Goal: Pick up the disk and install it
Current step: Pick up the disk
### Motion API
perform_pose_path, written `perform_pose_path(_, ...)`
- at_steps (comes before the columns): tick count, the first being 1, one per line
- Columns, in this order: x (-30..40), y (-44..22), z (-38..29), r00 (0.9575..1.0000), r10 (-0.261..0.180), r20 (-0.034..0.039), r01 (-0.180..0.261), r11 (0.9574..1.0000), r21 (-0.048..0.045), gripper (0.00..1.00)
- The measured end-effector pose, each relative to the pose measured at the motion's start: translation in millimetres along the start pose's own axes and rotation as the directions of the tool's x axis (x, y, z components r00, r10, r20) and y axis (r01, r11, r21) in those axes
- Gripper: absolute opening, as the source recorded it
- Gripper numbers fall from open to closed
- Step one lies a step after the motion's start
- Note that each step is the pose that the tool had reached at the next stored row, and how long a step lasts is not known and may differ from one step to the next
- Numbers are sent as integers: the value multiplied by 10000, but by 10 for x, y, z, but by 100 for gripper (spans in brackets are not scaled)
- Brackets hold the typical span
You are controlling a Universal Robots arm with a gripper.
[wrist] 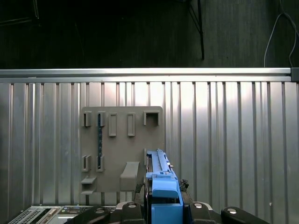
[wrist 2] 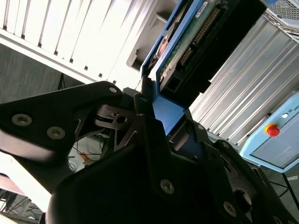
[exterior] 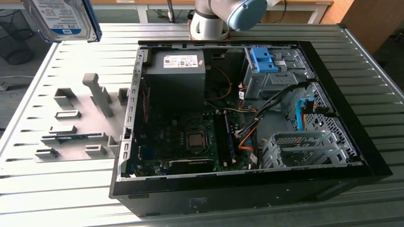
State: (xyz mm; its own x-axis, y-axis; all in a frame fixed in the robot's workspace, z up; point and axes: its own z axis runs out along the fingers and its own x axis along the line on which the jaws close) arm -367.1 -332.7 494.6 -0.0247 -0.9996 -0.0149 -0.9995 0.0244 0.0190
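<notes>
The disk [exterior: 60,19], silver with a white-and-blue label and a blue frame, hangs in the air above the table's far corner at the exterior view's left. In the second wrist view my gripper [wrist 2: 169,116] is shut on the blue frame at one end of the disk [wrist 2: 196,42], whose green circuit board side faces the camera. The first wrist view looks down past the disk's blue edge [wrist: 161,182], held between the black fingers [wrist: 133,210], onto the grey slotted holder [wrist: 121,144] below.
The open black computer case [exterior: 353,142] lies on the ribbed metal table [exterior: 75,198], with a blue bracket [exterior: 264,59] on its far drive bay and a metal drive cage [exterior: 303,149] nearer. The grey holder [exterior: 82,118] sits left of it. The arm's base [exterior: 218,19] stands behind.
</notes>
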Motion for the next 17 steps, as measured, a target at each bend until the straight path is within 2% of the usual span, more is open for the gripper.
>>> perform_pose_path(6,-3,-98,-2,10000,1,0,-1,10000,0,37)
perform_pose_path(16,-8,-328,-6,10000,0,0,0,10000,0,37)
perform_pose_path(17,-10,-417,-7,10000,0,1,0,10000,1,37)
